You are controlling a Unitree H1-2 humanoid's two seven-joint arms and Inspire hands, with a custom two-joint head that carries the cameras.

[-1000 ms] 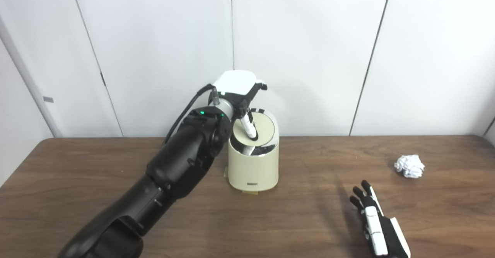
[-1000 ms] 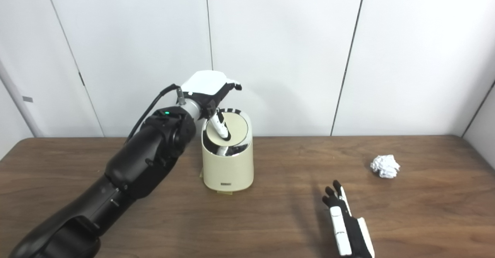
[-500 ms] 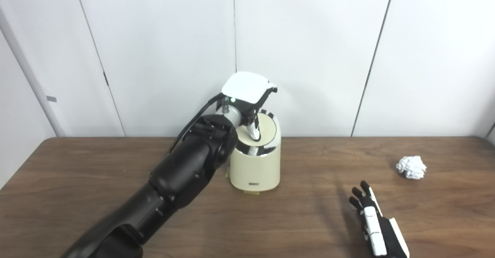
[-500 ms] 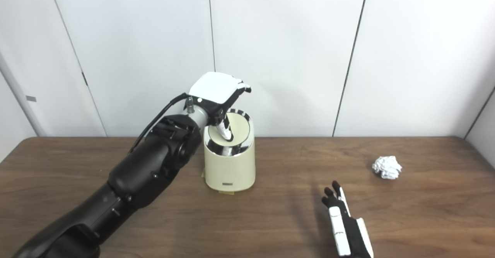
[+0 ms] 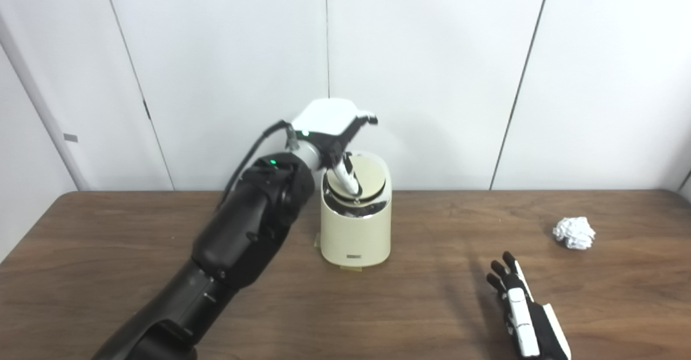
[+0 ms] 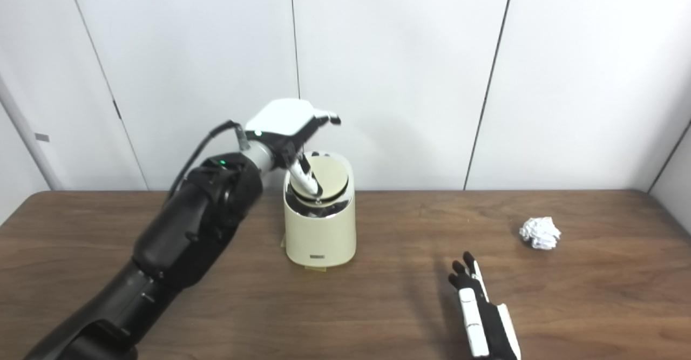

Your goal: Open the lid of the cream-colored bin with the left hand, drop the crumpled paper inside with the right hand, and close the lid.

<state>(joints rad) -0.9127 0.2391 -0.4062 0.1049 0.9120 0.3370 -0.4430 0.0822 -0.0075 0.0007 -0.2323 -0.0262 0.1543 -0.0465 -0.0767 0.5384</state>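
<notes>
The cream-colored bin (image 5: 355,230) stands at the back middle of the wooden table (image 5: 108,252). Its round lid (image 5: 370,174) sits in a chrome ring, tilted a little toward me. My left hand (image 5: 329,120) hovers over the bin's back left; one white digit reaches down and touches the lid, the other fingers stretch out above it, holding nothing. The crumpled paper (image 5: 574,232) lies on the table at the right. Far from it, my right hand (image 5: 523,317) hovers open near the front edge, fingers pointing away from me.
White wall panels (image 5: 432,68) rise directly behind the table's back edge, close to the bin. A small yellowish tab (image 5: 348,267) shows under the bin's front.
The lid lay flush in its ring a second ago and now stands slightly raised. My left hand has moved slightly up and to the left. The right hand and paper have not moved.
</notes>
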